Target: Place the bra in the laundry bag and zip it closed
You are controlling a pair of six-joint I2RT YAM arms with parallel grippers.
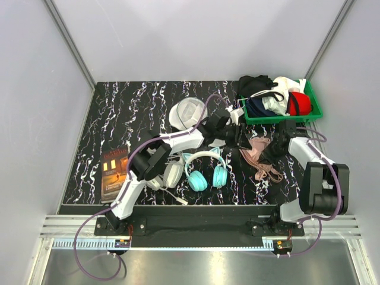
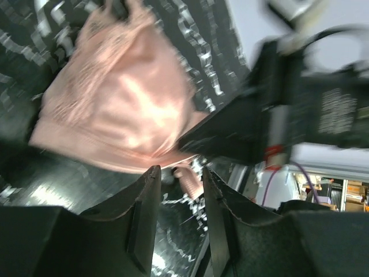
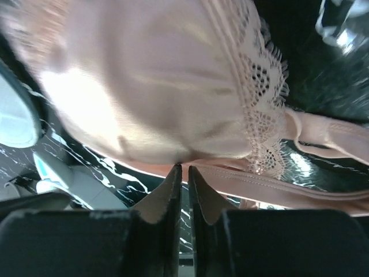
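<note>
**Two-handed lift of the bra: secure both pinches before carrying**

The bra [image 1: 261, 157] lies on the counter [image 1: 119, 119] at centre right of the top view, just below the green basket [image 1: 279, 120] of other clothes. The laundry bag [image 1: 187, 111] sits apart from it, up and to the left, beyond the left arm.

The right gripper [image 3: 181, 168] has its jaws closed to a thin slit on the hem under one cup, beside the lace. That looks like a pinch on thin fabric only. The left gripper [image 2: 179, 173] meets the other cup from the opposite side. Its jaws stand partly apart with a fold of pink edge between the tips, and I cannot tell whether that fold is actually clamped.

My advice for the step in hand:

- Let the left jaws bite the banded edge, not just a loose strap, before either arm rises.
- Raise both arms together and level, so the cups hang between them without slipping out of the shallow right-hand pinch.
- The two grippers are very near each other in the left wrist view, so keep their paths parallel.
- Carry the bra toward the upper left, high enough for the trailing straps to clear the teal headphones [image 1: 205, 175].
- The bag's opening cannot be made out from here, so check it before lowering.
</note>
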